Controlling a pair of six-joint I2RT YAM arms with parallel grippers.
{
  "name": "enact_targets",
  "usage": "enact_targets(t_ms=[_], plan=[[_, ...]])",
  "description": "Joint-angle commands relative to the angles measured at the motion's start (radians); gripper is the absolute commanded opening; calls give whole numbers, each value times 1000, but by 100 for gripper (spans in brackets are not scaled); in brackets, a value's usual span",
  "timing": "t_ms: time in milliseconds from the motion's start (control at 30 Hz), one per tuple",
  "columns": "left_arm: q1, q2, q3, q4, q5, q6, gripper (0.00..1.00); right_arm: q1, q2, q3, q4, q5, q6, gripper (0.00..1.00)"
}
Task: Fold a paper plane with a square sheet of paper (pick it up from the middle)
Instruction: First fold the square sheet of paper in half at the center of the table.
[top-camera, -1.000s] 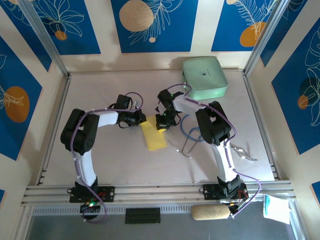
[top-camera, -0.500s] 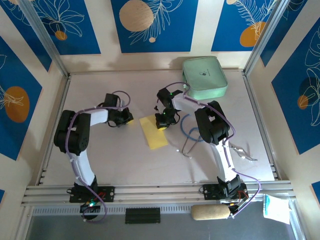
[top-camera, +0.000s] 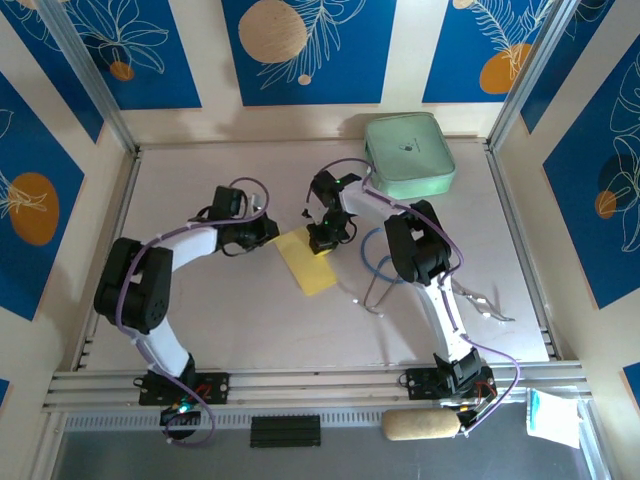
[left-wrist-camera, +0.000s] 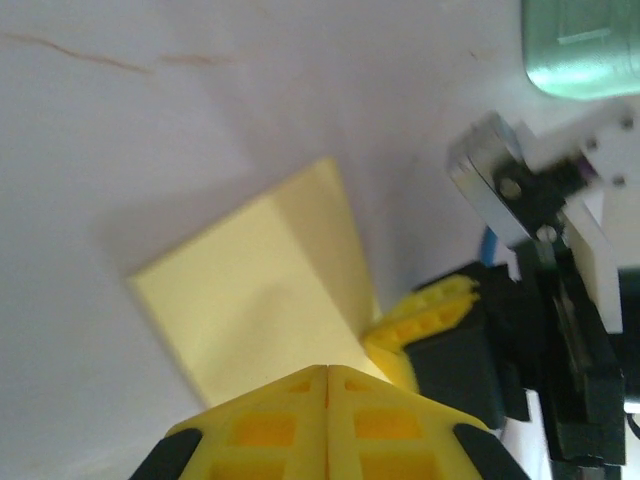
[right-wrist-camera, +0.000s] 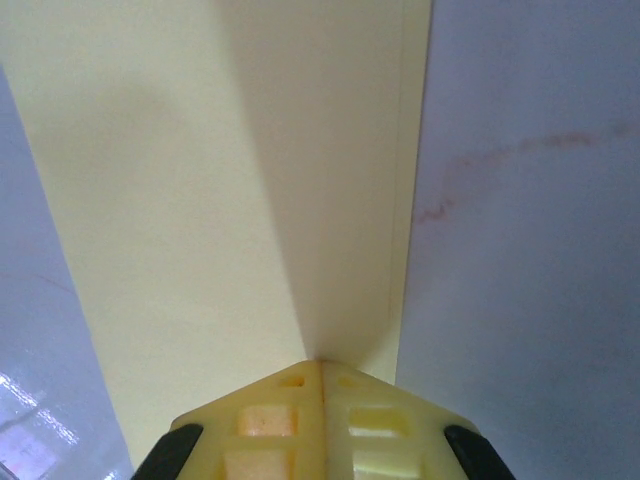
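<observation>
The left hand (top-camera: 265, 232) backed off a moment ago and has now swung in again, and the sheet of paper (top-camera: 308, 264) has turned a little on the worktop (top-camera: 230, 310) since then. To my eye that means a crease has just been pressed and the arm is lining up for the next one; the sheet is a folded oblong, far from a dart. It lies flat, well short of the green case (top-camera: 408, 155), down and to the left of it as seen from above. The right hand (top-camera: 325, 240), fingers clenched together and gripping nothing, presses its tip on the long edge of the sheet nearest the case, pinning it down. The left hand, also clenched and empty, sits just at the edge of the sheet that faces away from the case — whether it touches, I can't tell.
</observation>
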Motion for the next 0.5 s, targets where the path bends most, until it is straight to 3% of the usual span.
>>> enact_targets(t_ms=[0,300,467], plan=[[-27,70,17,20,30,-28,8,1,42,36,-15,-50,-108,3],[-29,172,37,19,-18,-42,4,7,27,130,-3,-141,-237,4],[-30,187,21,26,-41,-61,3,9,-43,168,31,-180,-19,6]])
